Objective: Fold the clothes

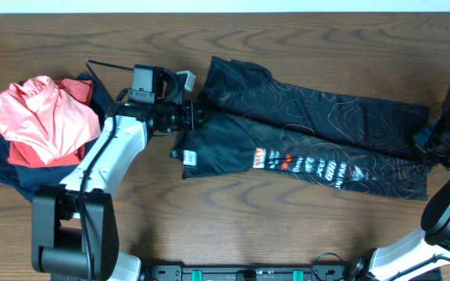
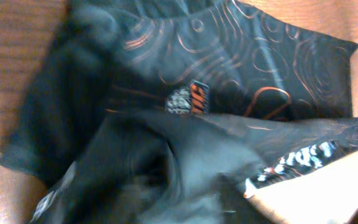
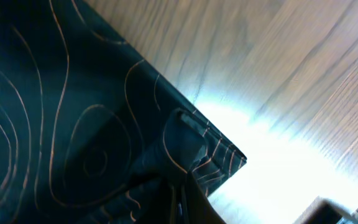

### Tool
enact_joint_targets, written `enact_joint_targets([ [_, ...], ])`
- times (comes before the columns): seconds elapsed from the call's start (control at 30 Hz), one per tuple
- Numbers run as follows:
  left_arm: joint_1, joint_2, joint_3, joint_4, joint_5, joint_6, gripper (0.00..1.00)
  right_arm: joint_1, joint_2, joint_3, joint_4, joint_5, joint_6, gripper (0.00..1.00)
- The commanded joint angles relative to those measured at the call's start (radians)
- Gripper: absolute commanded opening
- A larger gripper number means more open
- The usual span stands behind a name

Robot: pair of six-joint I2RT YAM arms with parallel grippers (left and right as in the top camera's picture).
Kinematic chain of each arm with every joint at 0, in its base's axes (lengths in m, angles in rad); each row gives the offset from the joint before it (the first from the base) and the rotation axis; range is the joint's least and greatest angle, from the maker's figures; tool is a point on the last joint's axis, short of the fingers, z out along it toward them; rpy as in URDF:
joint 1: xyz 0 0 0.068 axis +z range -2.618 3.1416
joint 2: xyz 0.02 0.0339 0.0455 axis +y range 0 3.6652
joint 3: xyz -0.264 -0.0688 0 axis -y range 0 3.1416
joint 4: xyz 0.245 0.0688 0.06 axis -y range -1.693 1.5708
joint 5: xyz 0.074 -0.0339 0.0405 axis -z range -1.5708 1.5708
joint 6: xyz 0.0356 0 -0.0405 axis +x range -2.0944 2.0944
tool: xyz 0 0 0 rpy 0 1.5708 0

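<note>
Jersey (image 1: pixel 311 129) lies mid-frame; our right gripper (image 1: pixel 433 148) clamps its right edge; we cannot tell whether our left gripper (image 1: pixel 197 117) grips.

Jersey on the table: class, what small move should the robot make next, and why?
Probably open the right gripper and lift it clear: it is pinched shut on the right end of the jersey, which is only partly folded, its left part still rumpled.
</note>
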Motion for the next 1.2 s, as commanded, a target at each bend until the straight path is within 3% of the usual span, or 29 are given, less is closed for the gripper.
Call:
enact_joint_targets([
  [0.0, -0.003, 0.010, 0.010, 0.009, -0.092, -0.005, 0.70, -0.014, 0.002, 0.002, 0.018, 0.046, 0.036, 0.08],
  [0.07, 0.005, 0.009, 0.010, -0.004, -0.127, -0.005, 0.77, -0.014, 0.002, 0.002, 0.026, 0.047, 0.035, 0.28],
  [0.17, 0.018, 0.009, 0.010, -0.077, -0.141, -0.005, 0.78, -0.014, 0.002, 0.002, 0.016, 0.047, 0.028, 0.39],
  [0.4, 0.016, 0.011, -0.004, -0.349, -0.148, -0.005, 0.78, -0.014, 0.002, -0.014, -0.059, 0.054, 0.021, 0.42],
  [0.57, 0.013, 0.016, -0.069, -0.335, -0.203, -0.005, 0.78, -0.014, 0.002, -0.114, -0.014, 0.045, 0.021, 0.50],
  [0.77, 0.007, 0.031, -0.138, -0.232, -0.207, -0.006, 0.77, -0.023, 0.002, -0.218, 0.074, 0.028, 0.021, 0.50],
  [0.87, -0.009, 0.044, -0.164, -0.203, -0.208, -0.005, 0.67, -0.023, 0.002, -0.266, 0.123, 0.017, 0.021, 0.49],
  [0.97, -0.024, 0.048, -0.185, -0.197, -0.208, -0.005, 0.45, -0.023, 0.002, -0.312, 0.156, 0.017, 0.021, 0.47],
  [1.03, -0.033, 0.048, -0.196, -0.196, -0.208, -0.005, 0.38, -0.025, 0.002, -0.340, 0.174, 0.018, 0.021, 0.41],
  [1.13, -0.036, 0.048, -0.201, -0.201, -0.208, -0.005, 0.10, -0.027, 0.002, -0.369, 0.183, 0.026, 0.022, 0.27],
  [1.17, -0.036, 0.048, -0.203, -0.204, -0.208, -0.005, 0.06, -0.030, 0.002, -0.375, 0.183, 0.033, 0.023, 0.24],
])
